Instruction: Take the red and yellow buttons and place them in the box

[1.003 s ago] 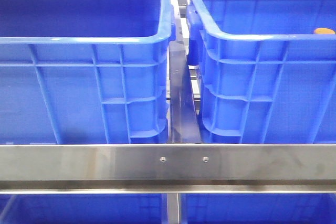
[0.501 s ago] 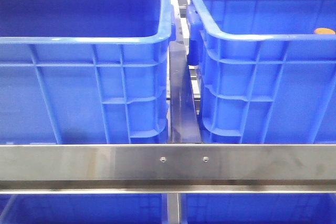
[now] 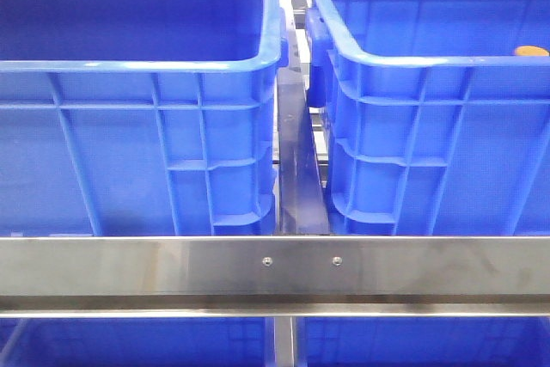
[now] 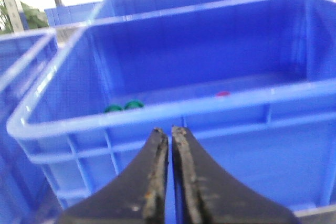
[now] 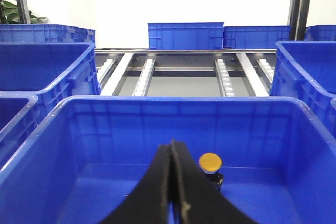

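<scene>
Showing no change from earlier: both arms' fingers [image 4: 169,135] [image 5: 171,148] pressed together empty, yellow button [image 5: 210,162] loose in crate [image 5: 157,111].

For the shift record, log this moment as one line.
left end effector shut, empty, before crate | right end effector shut, empty, over crate | yellow button in crate, unpicked

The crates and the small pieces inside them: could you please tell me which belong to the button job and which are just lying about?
Belongs to the job:
- yellow button, in the crate ahead of the right claw
- small red piece, likely a red button, blurred
- left claw, shut and empty

Just lying about:
- two green pieces
- roller conveyor
</scene>
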`<action>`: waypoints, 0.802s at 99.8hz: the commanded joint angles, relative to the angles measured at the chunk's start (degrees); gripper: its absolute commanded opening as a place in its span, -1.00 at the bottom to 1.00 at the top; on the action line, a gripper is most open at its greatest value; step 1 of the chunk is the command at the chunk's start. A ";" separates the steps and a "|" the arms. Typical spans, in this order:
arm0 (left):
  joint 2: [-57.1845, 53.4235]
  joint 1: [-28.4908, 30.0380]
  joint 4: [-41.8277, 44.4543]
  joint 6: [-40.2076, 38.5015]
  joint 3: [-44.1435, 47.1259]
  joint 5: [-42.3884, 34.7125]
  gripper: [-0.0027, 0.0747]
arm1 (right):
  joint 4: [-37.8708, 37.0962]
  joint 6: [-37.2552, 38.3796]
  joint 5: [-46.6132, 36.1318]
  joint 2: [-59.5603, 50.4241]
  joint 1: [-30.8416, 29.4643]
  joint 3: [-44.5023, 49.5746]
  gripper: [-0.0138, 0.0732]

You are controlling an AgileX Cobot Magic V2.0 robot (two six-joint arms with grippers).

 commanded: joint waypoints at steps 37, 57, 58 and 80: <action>-1.98 0.18 -0.70 0.02 2.79 -7.55 -0.98 | 4.22 -0.49 1.78 0.06 -0.14 -1.51 -0.84; -1.98 0.18 -0.70 0.02 2.79 -7.55 -0.98 | 4.22 -0.49 1.78 0.06 -0.14 -1.51 -0.84; -1.98 0.18 -0.70 0.02 2.79 -7.55 -0.98 | 4.22 -0.49 1.78 0.06 -0.14 -1.51 -0.84; -1.98 0.18 -0.70 0.02 2.79 -7.55 -0.98 | 4.22 -0.49 1.78 0.06 -0.14 -1.51 -0.84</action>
